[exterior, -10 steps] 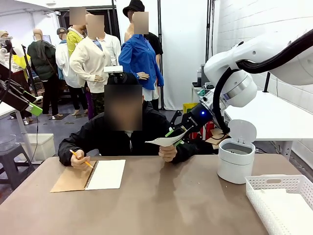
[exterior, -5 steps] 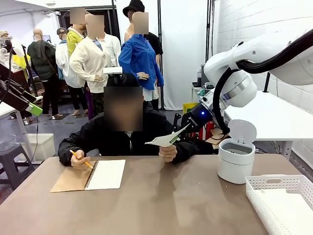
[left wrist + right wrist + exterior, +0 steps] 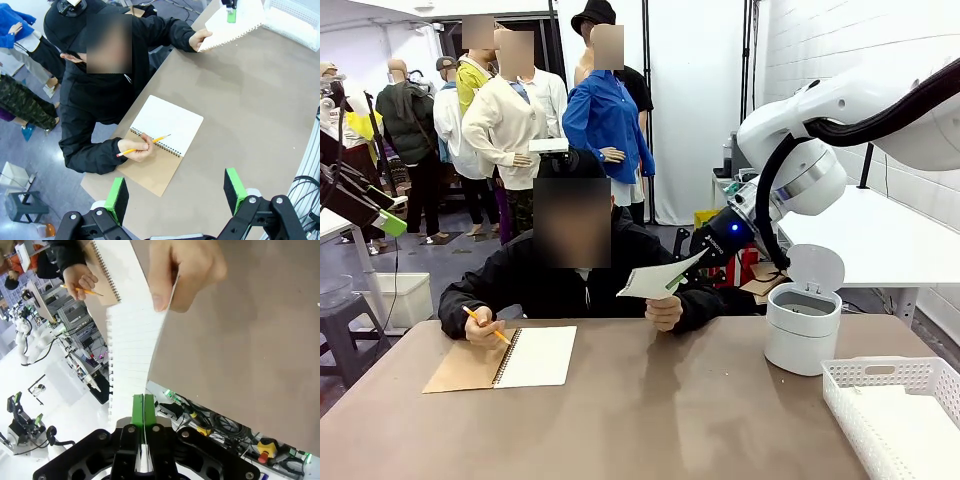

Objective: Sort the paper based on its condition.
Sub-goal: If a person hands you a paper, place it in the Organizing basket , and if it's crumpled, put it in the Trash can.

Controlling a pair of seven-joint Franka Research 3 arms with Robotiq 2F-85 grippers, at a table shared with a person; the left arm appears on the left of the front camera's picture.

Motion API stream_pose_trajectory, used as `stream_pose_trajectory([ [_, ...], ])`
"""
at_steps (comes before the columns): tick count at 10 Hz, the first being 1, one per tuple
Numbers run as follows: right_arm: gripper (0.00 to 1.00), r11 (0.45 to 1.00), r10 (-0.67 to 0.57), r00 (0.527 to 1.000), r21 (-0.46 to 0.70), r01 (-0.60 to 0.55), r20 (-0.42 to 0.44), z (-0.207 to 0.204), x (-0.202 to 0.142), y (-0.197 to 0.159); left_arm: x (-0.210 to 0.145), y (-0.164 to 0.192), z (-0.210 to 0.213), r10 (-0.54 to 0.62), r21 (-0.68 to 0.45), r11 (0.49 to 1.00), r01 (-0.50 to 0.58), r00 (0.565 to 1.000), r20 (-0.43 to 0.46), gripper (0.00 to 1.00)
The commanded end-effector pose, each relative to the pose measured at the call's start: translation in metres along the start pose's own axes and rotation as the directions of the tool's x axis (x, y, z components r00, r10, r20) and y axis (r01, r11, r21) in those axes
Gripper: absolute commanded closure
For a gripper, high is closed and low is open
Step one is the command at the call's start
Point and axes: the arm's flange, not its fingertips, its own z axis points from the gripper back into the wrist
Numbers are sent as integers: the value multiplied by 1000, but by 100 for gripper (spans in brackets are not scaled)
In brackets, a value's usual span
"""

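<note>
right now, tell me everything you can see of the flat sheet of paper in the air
The sheet is thin, white, faintly lined and smooth, with a row of torn binding holes down one edge. It hangs slightly bowed over the far side of the table. The person's hand pinches one end; the right end effector is shut on the opposite end, green pads on both faces.

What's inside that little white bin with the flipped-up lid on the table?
The white bin stands open, and its grey inner rim shows under the raised lid. Its wall hides everything deeper, so I cannot tell whether anything lies in it.
</note>
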Motion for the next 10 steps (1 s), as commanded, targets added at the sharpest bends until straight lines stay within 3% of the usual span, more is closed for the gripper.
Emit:
stream_pose_trajectory([
  [1,100,998,63,998,19,-62,-6,7,-14,1,-1,1,1,1,-6,1000,-1,1000,7,0],
  [6,100,958,265,963,-99,-268,-41,39,-61,14,-1,1,1,1,-6,1000,-1,1000,7,0],
  [10,100,806,540,841,-276,-523,-16,82,-117,31,-1,1,1,1,-6,1000,-1,1000,7,0],
])
